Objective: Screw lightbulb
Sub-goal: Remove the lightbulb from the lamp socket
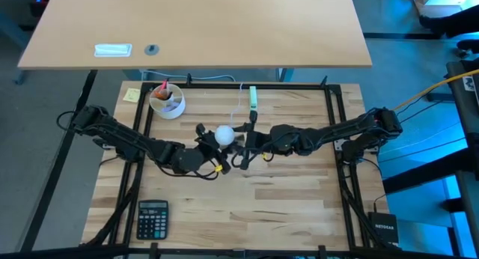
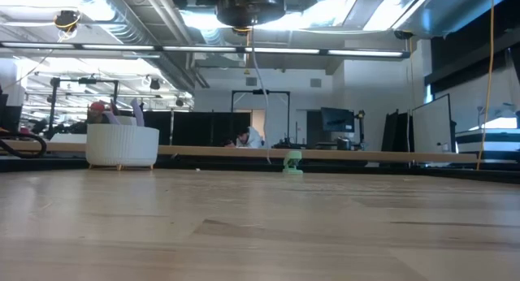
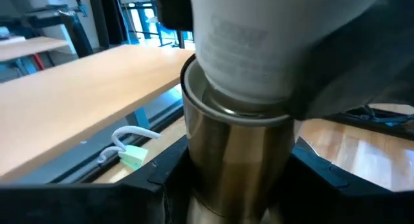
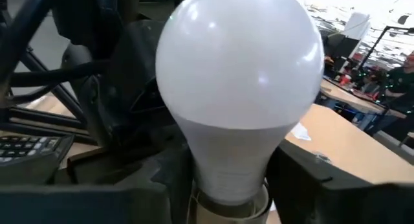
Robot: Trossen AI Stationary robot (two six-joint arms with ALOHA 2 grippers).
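The white frosted lightbulb [image 1: 223, 134] hangs above the middle of the table, its neck [image 3: 239, 56] set into the open end of a silvery metal socket [image 3: 229, 159]. My left gripper [image 1: 209, 148] comes from the table's left and is shut on the socket. My right gripper [image 1: 238, 141] comes from the right and is shut on the bulb [image 4: 239, 75]. In the low view the socket [image 2: 244, 5] shows from underneath, high above the tabletop, with its thin white cord [image 2: 257, 78] hanging down. My left gripper pinches the socket's round metal wall [image 3: 194, 166] between its two fingers [image 3: 155, 182], one on each side. They come about level from the table's left. The socket is lifted clear of the table with the bulb's neck in it. My right gripper pinches the bulb's narrow white neck [image 4: 213, 169], just above the socket's rim, between its two fingers [image 4: 304, 179]. They reach in about level from the table's right. The bulb's round end stands free beyond the fingers.
A white bowl [image 1: 166, 100] with pink and orange contents stands at the far left, a yellow note [image 1: 132, 94] beside it. A green stapler near the white cord lies at the far middle. A calculator [image 1: 153, 218] lies near the front left.
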